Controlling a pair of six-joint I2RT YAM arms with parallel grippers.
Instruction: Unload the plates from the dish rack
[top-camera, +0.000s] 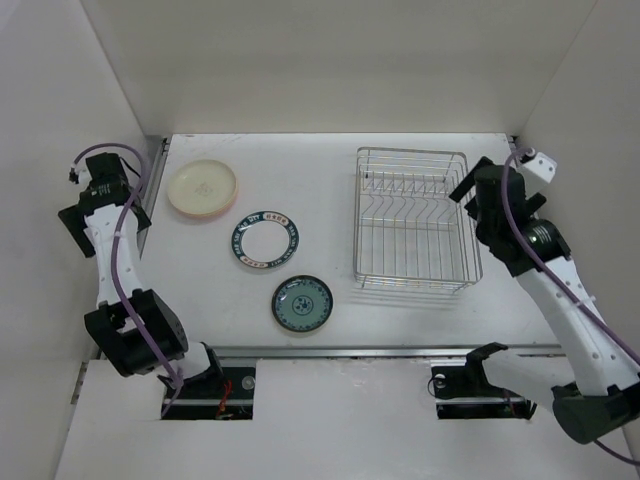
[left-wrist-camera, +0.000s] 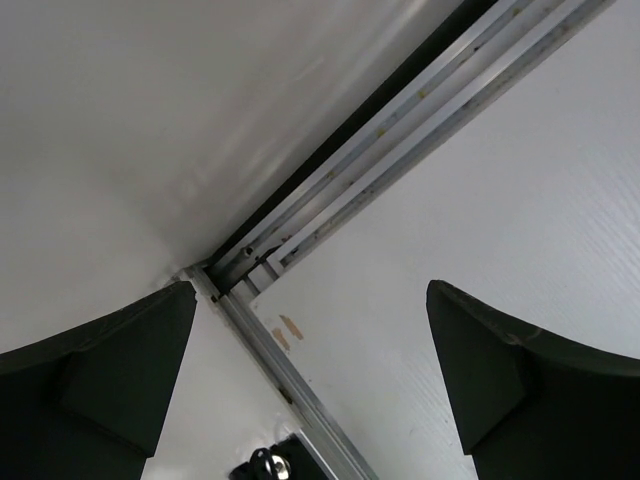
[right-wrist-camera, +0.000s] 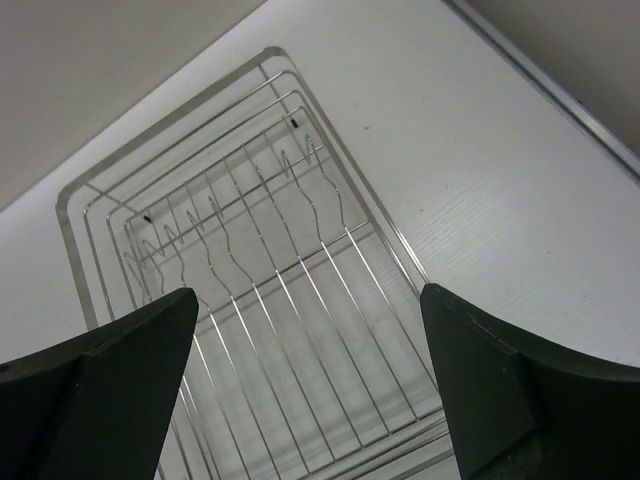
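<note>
No text, label or number is legible.

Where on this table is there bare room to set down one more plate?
Free: the far strip between the plates and the dish rack; the near left patch beside the small teal plate; the strip before the rack. Crowded: the diagonal of plates around the ringed plate.

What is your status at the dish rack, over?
Left claw open, empty. Right claw open, empty, facing dish rack. Rack holds no plates; plates lie on table. Nothing in the way.
</note>
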